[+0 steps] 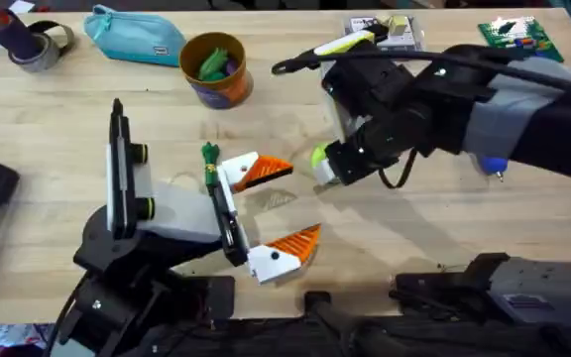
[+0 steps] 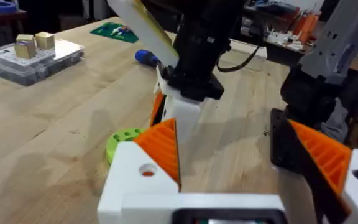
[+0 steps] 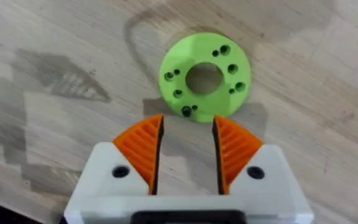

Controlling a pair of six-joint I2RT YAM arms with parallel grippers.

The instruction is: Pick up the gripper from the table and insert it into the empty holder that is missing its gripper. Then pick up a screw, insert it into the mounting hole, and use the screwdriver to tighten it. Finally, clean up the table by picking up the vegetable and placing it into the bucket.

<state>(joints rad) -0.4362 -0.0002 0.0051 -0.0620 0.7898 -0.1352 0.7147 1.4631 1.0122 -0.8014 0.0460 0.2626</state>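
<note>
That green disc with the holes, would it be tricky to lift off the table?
Probably. The disc lies flat on the table, so the right tool would get little edge to pinch. It looks like stiff plastic, likely light, and may slide when nudged. Flat, it shouldn't roll.

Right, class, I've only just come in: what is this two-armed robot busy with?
The right gripper hovers over a flat lime-green round disc with holes on the wooden table, fingers slightly apart, holding nothing. The left gripper waits nearby, wide open and empty. The yellow-orange bucket with a purple band already holds something green.
</note>
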